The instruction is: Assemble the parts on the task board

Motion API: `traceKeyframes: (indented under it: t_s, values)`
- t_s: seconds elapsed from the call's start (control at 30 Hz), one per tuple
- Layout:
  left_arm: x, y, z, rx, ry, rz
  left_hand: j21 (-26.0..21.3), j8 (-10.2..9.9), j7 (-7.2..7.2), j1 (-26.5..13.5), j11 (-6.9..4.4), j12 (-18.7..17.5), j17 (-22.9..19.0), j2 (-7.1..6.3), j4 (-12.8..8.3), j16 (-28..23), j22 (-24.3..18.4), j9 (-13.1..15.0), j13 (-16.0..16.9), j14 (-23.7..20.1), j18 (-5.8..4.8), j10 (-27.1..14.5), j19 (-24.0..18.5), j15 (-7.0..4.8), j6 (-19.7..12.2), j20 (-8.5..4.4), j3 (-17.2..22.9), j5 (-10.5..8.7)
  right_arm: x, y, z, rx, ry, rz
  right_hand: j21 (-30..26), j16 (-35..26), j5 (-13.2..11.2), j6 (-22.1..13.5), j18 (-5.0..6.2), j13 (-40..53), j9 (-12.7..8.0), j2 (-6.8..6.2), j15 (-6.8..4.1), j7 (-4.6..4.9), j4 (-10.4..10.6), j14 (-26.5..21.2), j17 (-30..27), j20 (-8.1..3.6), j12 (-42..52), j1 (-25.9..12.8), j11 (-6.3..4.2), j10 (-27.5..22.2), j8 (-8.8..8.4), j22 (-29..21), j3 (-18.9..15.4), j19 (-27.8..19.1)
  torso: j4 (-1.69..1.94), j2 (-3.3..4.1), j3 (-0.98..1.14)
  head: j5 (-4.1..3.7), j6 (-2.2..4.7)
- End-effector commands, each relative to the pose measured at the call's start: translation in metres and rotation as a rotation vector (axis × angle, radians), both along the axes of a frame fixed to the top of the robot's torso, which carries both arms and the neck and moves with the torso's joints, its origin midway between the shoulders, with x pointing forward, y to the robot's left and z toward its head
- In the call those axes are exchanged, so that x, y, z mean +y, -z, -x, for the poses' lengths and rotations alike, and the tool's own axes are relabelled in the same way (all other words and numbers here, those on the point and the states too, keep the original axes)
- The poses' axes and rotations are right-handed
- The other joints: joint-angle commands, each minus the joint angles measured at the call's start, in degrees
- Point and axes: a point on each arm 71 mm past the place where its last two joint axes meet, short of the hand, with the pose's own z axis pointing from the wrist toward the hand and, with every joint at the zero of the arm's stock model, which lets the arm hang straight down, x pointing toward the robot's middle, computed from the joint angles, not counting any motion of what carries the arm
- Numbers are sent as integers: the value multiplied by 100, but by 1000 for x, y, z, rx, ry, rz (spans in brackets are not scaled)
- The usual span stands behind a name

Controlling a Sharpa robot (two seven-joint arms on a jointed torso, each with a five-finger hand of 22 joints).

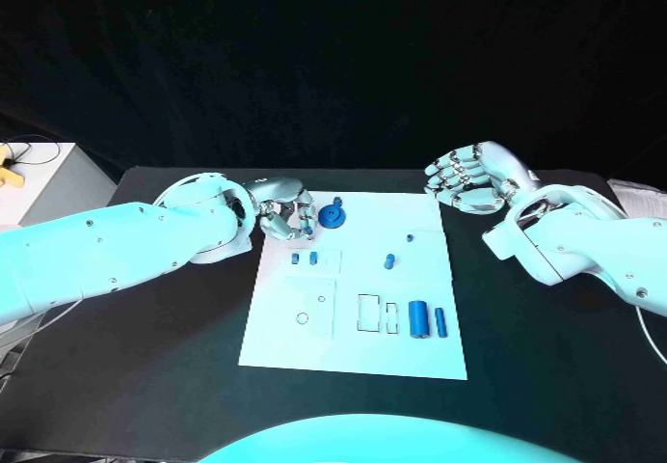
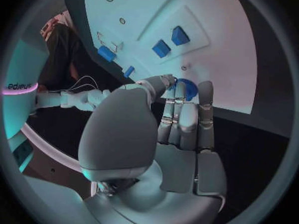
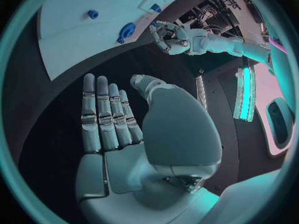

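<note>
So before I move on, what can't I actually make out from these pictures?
- Contact: in the left wrist view the left hand's fingers cover most of the round blue part; touch unclear.
- The white task board markings: small outlines by the blue cylinders in the head view are too small to read.
- Board's near end: cut off by the circle's edge in the right wrist view, beyond the open right hand.

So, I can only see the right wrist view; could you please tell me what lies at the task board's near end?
Observer: Two blue cylinders lie side by side near the right near corner of the task board.
Operator: Thank you. Is the left hand holding anything?
Observer: Yes. The head view shows the left hand holding a small blue part, with its fingertips close by the round blue part.
</note>
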Motion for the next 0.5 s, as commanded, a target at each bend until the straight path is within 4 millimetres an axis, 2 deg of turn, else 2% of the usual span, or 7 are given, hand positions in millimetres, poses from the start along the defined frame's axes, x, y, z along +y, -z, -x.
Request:
traceKeyframes:
  t_s: [0.03,0.17,0.5]
  values:
    - [2,2,0,33,-7,-4,29,-23,1,-17,-9,-31,-8,40,-27,14,6,9,-3,22,91,30,36,0,38,-2,17,-23,1,1,1,2,-15,3,-25,-29,38,-3,64,-5,-6,51,22,41,-38,17,-5,13,-40,-18,46,5,-18,-5,-3,-40,-5,-2,-1,19,-6]
    - [6,5,-2,31,-19,-14,30,-25,0,-20,-10,-36,-11,39,-28,14,6,10,-3,22,91,36,36,-1,41,-2,17,-23,2,1,1,2,-16,2,-25,-37,40,-1,64,-8,-7,51,23,41,-40,17,-10,15,-41,-17,47,2,-17,-20,-3,-42,-17,8,-12,34,4]
    - [4,10,-6,27,-25,-21,30,-25,0,-21,-10,-37,-15,39,-28,13,6,10,-3,21,91,38,36,-1,43,-3,17,-23,2,2,1,3,-18,2,-25,-41,41,0,65,-9,-7,52,24,41,-42,18,-13,15,-42,-16,47,1,-16,-27,-2,-42,-22,14,-4,36,-1]
